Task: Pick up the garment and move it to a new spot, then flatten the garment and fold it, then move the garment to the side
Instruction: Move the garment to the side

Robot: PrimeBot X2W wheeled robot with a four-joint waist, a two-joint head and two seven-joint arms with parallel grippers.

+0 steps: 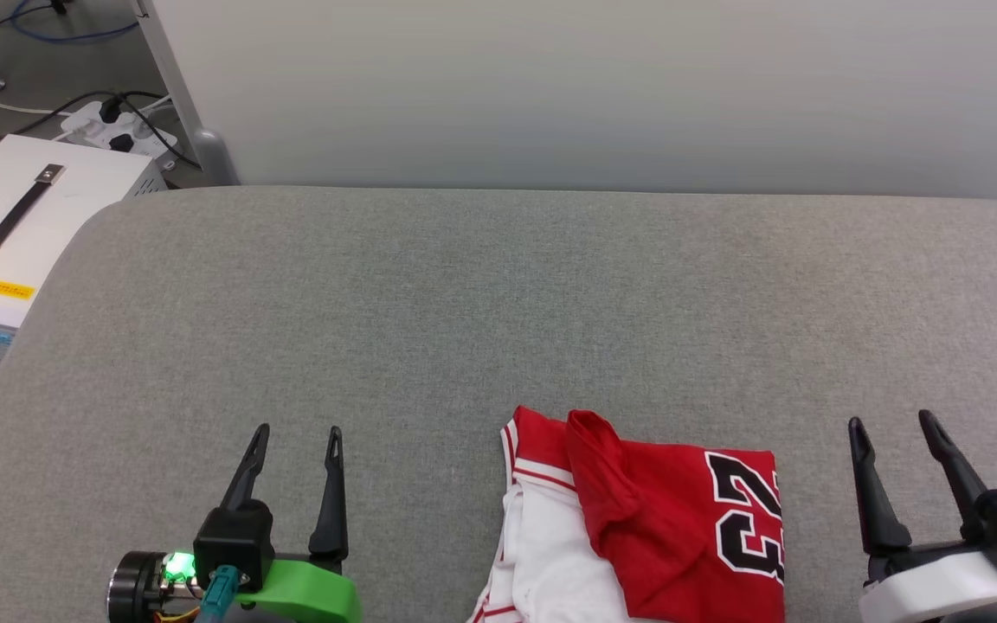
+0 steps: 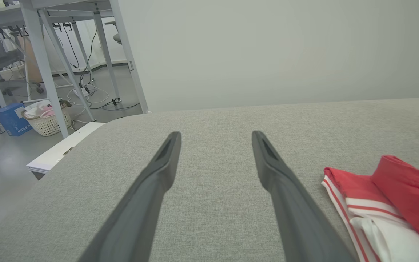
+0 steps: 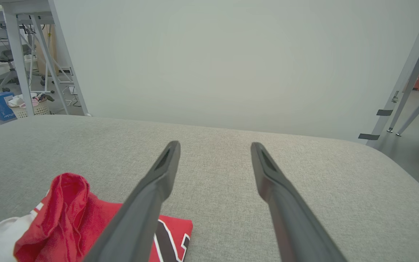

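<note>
state: left tool (image 1: pixel 299 430), right tool (image 1: pixel 890 420) spread wide, empty | target: bunched garment (image 1: pixel 672 519) between them | tip: prob pinch both outer edges, lift evenly

One garment, two hands, one table.

There is one grey padded table (image 1: pixel 429 294) and on it one red-and-white garment (image 1: pixel 680 519), its print showing two black digits (image 1: pixel 749 519). There are two hands, the left hand (image 1: pixel 299 430) on one green mount (image 1: pixel 308 593) and the right hand (image 1: pixel 890 418) on one white mount (image 1: pixel 940 588), each with two long dark fingers (image 1: pixel 328 493), four in all. Off the table are one white box (image 1: pixel 74 186) with one black handle (image 1: pixel 18 215) and one yellow label (image 1: pixel 12 290), one white power strip (image 1: pixel 118 130) with two black plugs (image 1: pixel 111 110), one pale woven basket (image 2: pixel 49 122), one blue box (image 2: pixel 12 122) and one plain white panel (image 1: pixel 602 86).
</note>
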